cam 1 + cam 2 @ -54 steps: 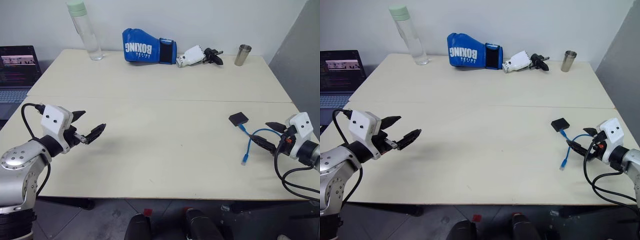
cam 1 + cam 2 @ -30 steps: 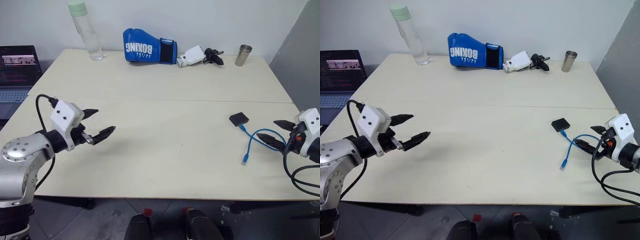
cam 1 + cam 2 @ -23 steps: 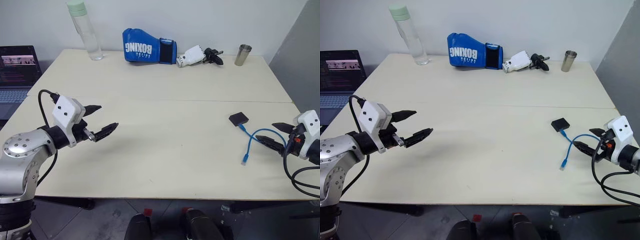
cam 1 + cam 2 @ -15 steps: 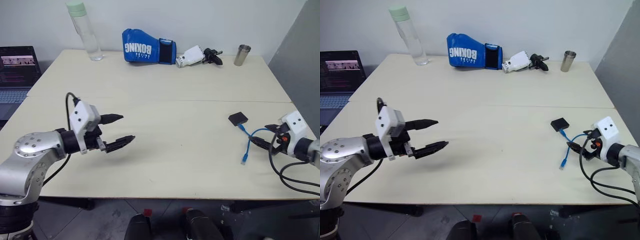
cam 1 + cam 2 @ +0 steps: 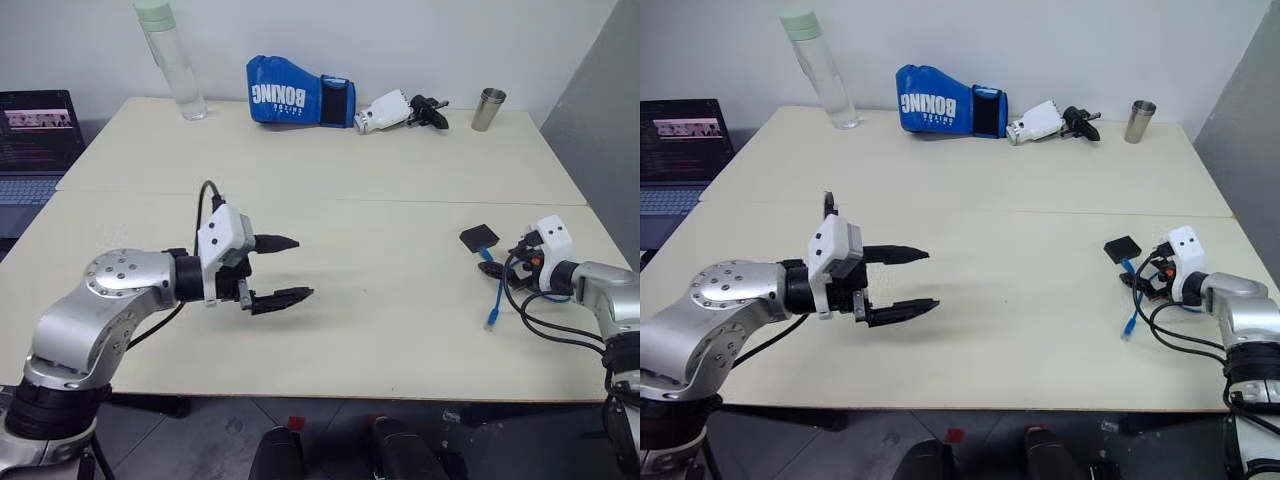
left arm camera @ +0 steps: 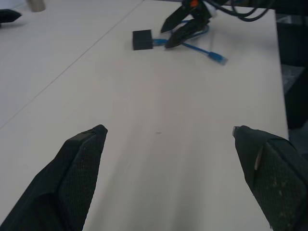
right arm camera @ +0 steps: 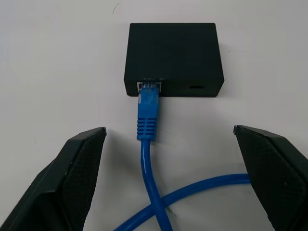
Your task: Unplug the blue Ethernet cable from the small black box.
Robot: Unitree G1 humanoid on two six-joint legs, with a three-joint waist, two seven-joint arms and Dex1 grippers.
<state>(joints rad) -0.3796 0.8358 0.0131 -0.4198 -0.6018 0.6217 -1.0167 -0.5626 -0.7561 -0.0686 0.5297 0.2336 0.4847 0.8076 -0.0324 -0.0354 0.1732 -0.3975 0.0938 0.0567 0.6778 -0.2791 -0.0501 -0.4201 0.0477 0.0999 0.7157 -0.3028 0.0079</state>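
Note:
The small black box (image 5: 478, 238) lies flat on the right side of the table. The blue Ethernet cable (image 7: 148, 109) is plugged into a port on the box's (image 7: 173, 57) near edge. From there the cable (image 5: 497, 296) loops toward the table's front, and its free plug rests on the tabletop. My right gripper (image 5: 508, 262) is open just in front of the box, low over the cable loop, with its fingers (image 7: 72, 178) on either side of the plug. My left gripper (image 5: 303, 267) hovers open over the middle-left of the table, pointing toward the box (image 6: 142, 39).
Along the far edge stand a clear bottle (image 5: 170, 60), a blue boxing glove (image 5: 298, 92), a spare white-and-black gripper part (image 5: 395, 110) and a metal cup (image 5: 487, 108). A laptop (image 5: 35, 130) sits off the table's left. A grey panel rises at the right.
My left gripper has swung to the right toward the table's middle. My right gripper has moved forward and down, closing in on the cable at the box.

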